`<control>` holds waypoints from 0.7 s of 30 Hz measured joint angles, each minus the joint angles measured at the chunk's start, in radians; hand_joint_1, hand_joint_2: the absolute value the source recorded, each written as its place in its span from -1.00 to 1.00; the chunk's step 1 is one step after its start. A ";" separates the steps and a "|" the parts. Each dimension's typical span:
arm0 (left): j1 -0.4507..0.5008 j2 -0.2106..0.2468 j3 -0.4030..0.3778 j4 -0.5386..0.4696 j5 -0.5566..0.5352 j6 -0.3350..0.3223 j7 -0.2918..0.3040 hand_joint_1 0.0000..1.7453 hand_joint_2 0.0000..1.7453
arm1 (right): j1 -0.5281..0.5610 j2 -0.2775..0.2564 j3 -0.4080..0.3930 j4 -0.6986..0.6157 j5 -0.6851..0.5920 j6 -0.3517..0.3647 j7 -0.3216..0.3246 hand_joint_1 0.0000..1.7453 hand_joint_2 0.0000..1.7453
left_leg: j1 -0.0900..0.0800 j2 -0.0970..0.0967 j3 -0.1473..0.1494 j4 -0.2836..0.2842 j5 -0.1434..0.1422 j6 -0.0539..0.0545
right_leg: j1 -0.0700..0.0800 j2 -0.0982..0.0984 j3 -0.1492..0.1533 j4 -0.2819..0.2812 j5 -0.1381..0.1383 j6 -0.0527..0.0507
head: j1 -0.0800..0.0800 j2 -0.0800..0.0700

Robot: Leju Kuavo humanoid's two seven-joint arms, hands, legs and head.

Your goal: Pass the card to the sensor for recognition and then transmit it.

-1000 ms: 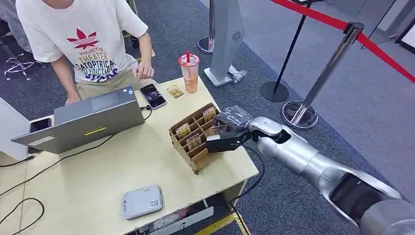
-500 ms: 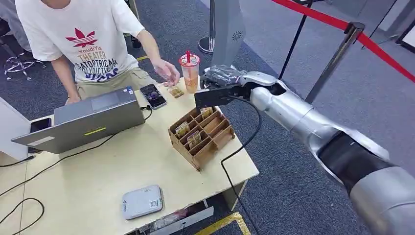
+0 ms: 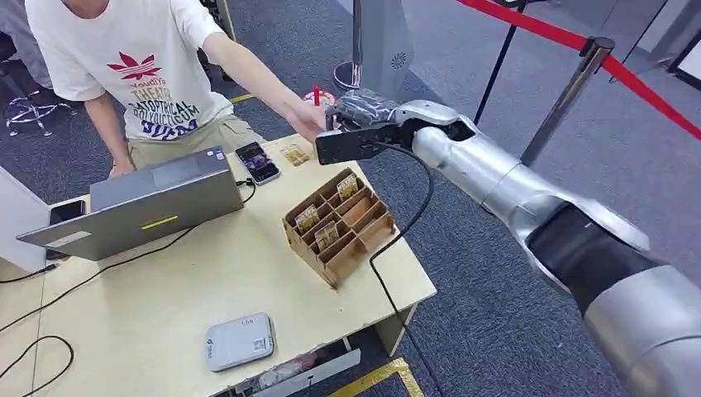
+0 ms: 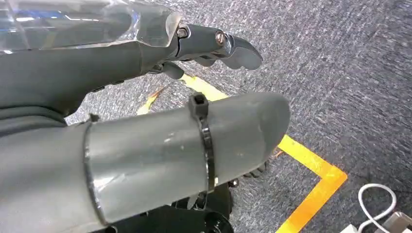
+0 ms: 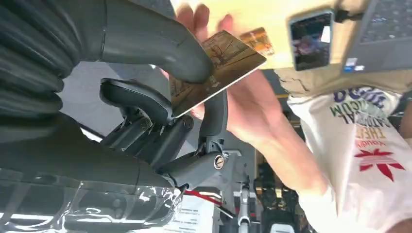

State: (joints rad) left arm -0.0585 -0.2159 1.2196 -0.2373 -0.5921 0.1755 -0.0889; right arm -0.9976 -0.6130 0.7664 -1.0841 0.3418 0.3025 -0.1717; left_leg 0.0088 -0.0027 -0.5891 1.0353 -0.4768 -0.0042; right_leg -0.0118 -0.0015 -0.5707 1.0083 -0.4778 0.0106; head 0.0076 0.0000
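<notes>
At the lower left of the head view a flat white-grey card reader (image 3: 240,340) lies on the pale wooden table (image 3: 165,289), with an open grey laptop (image 3: 136,207) above it. Near the centre sits a brown slotted cardboard card holder (image 3: 339,225). At top centre the person's outstretched hand (image 3: 307,120) meets the robot's right hand (image 3: 351,132), which pinches a gold patterned card (image 5: 218,65) under its thumb. The left hand (image 4: 145,121) hangs over grey carpet, fingers apart, holding nothing.
</notes>
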 joint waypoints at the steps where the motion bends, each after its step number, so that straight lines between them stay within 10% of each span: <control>1: -0.002 0.000 0.000 0.000 -0.002 0.000 -0.001 -1.00 -1.00 | -0.009 0.018 0.005 0.017 0.005 -0.009 -0.001 1.00 1.00 | 0.000 0.000 0.000 0.000 0.000 0.000 | 0.000 0.000 0.000 0.000 0.000 0.000 | 0.000 0.000; 15: -0.008 0.003 -0.007 0.000 -0.012 0.000 -0.006 -1.00 -1.00 | -0.039 0.169 0.043 0.171 0.034 -0.064 -0.024 1.00 1.00 | 0.001 -0.002 -0.001 0.000 0.001 0.000 | 0.001 -0.003 0.000 0.000 0.000 0.000 | 0.000 0.000; 16: -0.008 0.004 -0.007 0.000 -0.012 0.000 -0.006 -1.00 -1.00 | -0.039 0.173 0.044 0.175 0.033 -0.068 -0.026 0.38 1.00 | 0.001 -0.002 -0.001 0.000 0.001 0.000 | 0.001 -0.003 0.000 0.000 0.000 0.000 | 0.000 0.000; 17: -0.008 0.004 -0.007 0.001 -0.012 0.000 -0.006 -1.00 -1.00 | -0.039 0.177 0.044 0.179 0.033 -0.072 -0.027 -0.94 1.00 | 0.001 -0.002 -0.001 0.000 0.001 0.000 | 0.001 -0.003 0.000 0.000 0.000 0.000 | 0.000 0.000; 21: -0.008 0.004 -0.007 0.002 -0.011 0.000 0.001 -1.00 -1.00 | -0.031 0.193 0.050 0.209 0.044 -0.096 -0.037 -1.00 1.00 | 0.001 -0.002 -0.001 0.000 0.001 0.000 | 0.001 -0.003 0.000 0.000 0.000 0.000 | 0.000 0.000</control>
State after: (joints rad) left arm -0.0663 -0.2117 1.2123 -0.2350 -0.6035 0.1755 -0.0881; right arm -1.0283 -0.4204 0.8160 -0.8755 0.3861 0.2067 -0.2083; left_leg 0.0096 -0.0049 -0.5897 1.0355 -0.4758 -0.0045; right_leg -0.0109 -0.0040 -0.5708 1.0085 -0.4779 0.0106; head 0.0076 0.0000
